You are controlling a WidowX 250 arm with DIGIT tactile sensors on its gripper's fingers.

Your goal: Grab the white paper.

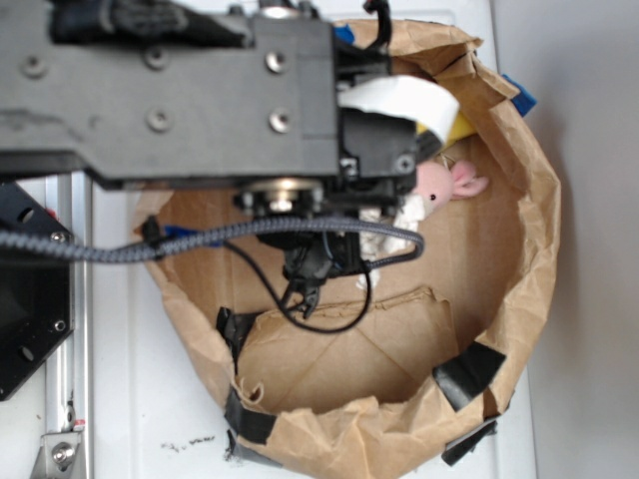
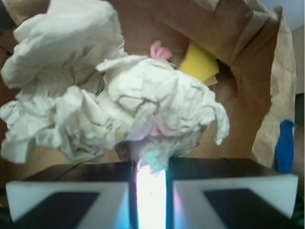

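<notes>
The white paper [image 2: 119, 102] is a big creased off-white wad that fills the upper left and middle of the wrist view. Its lower end is pinched in the narrow gap between my gripper's [image 2: 151, 168] two black fingers. In the exterior view my gripper [image 1: 318, 261] hangs under the black arm inside the brown paper bag [image 1: 539, 230]. Only bits of the white paper [image 1: 407, 213] show past it, next to the pink plush toy [image 1: 439, 182].
A yellow block [image 2: 199, 62] lies behind the wad against the bag's far wall, with the pink toy's ears [image 2: 159, 49] just left of it. A blue object [image 2: 285, 143] sits at the bag's right edge. Black tape patches [image 1: 467, 374] hold the bag's rim.
</notes>
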